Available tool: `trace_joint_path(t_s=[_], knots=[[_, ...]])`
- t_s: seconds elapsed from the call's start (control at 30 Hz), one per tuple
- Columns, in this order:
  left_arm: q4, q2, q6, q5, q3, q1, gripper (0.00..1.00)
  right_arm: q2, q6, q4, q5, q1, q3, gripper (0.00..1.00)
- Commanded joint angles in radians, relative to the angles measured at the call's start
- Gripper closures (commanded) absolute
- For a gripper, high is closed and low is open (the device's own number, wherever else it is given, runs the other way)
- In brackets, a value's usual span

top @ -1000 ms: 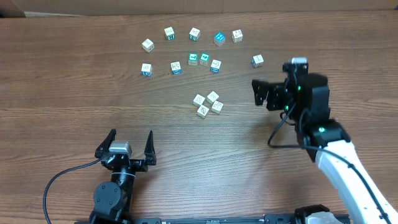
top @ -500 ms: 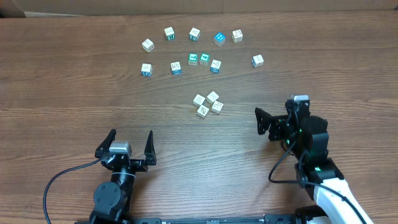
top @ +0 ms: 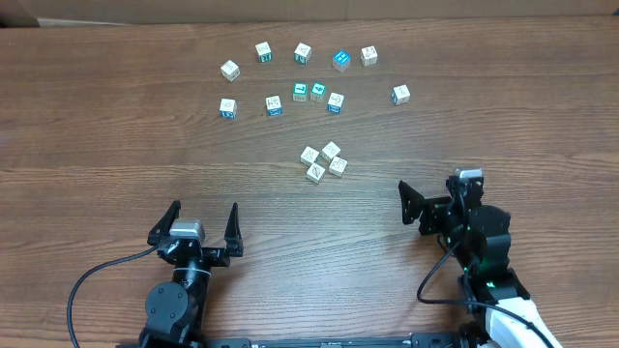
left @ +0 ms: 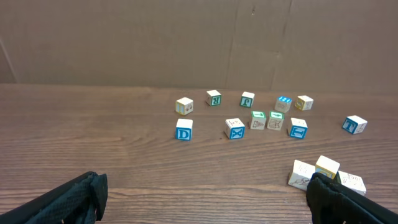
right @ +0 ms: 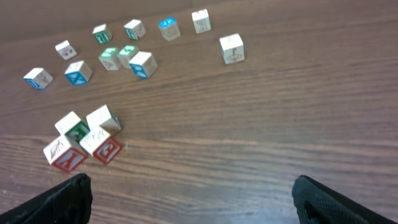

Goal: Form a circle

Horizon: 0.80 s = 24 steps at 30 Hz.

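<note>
While both stand spread wide & empty, left gripper (top: 203,209) and right gripper (right: 200,204) hold nothing. Small whitish letter cubes w/ teal or blue printed faces (top: 274,104) lie scattered far-centre; bunch of four (top: 323,162) nearer. Judged light, rigid, smooth: pinch opp. flat sides, singly.

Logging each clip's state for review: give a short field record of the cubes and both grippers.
cluster: four letter cubes bunched tightly together
loose cubes: eleven, scattered beyond the cluster
left gripper: open, empty, apart from all cubes
right gripper: open, empty, right of the cluster
circle: a tight clump, no ring visible
</note>
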State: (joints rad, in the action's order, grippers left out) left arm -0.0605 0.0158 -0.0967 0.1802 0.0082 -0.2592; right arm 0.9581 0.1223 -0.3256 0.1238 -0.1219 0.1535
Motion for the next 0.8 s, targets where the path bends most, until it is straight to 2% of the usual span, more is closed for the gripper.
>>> trace_joint_path(t_s=[0.0, 0.2, 0.47, 0.77], knots=[[0.001, -0.011, 0.018, 0.003, -0.003, 0.008, 0.0, -0.029, -0.009, -0.015, -0.004, 0.006, -0.029, 0.0], [0.001, -0.011, 0.018, 0.003, -0.003, 0.008, 0.0, -0.064, -0.008, -0.016, -0.018, 0.006, -0.068, 0.0], [0.001, -0.011, 0.018, 0.003, -0.003, 0.008, 0.01, -0.077, 0.007, -0.118, -0.024, 0.025, -0.148, 0.0], [0.001, -0.011, 0.018, 0.003, -0.003, 0.008, 0.0, -0.09, 0.007, -0.078, -0.017, 0.026, -0.145, 0.0]])
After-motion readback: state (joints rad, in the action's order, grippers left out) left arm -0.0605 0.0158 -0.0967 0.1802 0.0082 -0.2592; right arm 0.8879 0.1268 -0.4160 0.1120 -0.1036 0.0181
